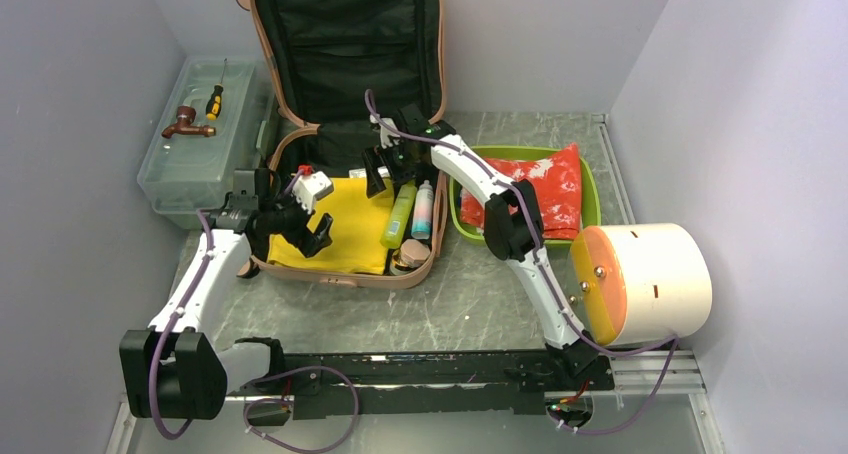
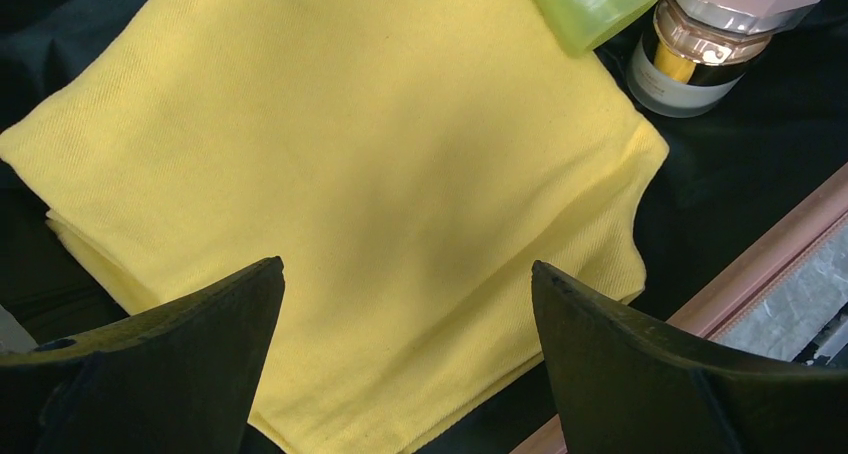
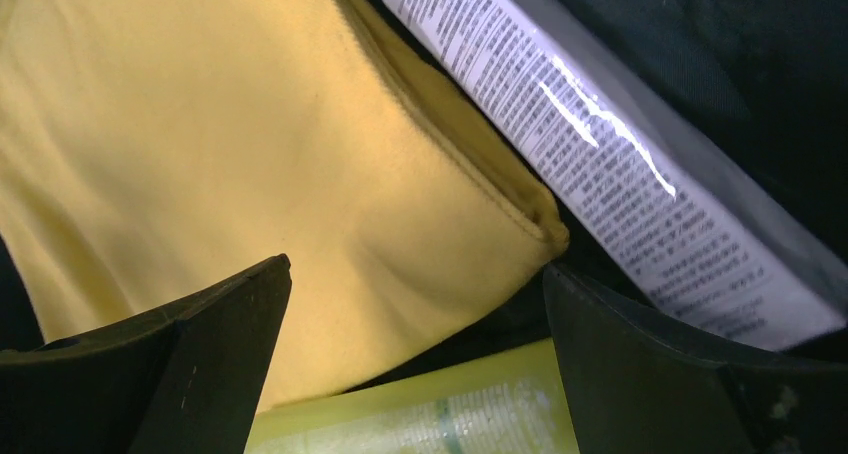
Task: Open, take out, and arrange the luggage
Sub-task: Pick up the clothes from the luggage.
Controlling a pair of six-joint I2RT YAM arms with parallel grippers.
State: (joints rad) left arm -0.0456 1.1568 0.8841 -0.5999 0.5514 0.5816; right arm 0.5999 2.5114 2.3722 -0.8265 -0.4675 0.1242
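Observation:
The salmon-pink luggage (image 1: 340, 277) lies open at the back of the table, its lid propped up against the wall. Its black-lined base holds a folded yellow cloth (image 1: 345, 224), a lime green bottle (image 1: 399, 214), a white tube (image 1: 424, 210) and a jar (image 1: 408, 259). My left gripper (image 1: 305, 224) is open and empty just above the cloth (image 2: 350, 174) near the front rim (image 2: 760, 254). My right gripper (image 1: 385, 174) is open and empty at the back of the base, over the cloth's corner (image 3: 230, 154), the green bottle (image 3: 430, 404) and a printed packet (image 3: 600, 144).
A translucent toolbox (image 1: 200, 164) stands left of the luggage with a screwdriver (image 1: 214, 99) and a brown tap (image 1: 186, 124) on it. A lime green tray (image 1: 592, 204) with a red-and-white bag (image 1: 535, 184) sits to the right. A white drum with an orange lid (image 1: 645, 284) lies at front right.

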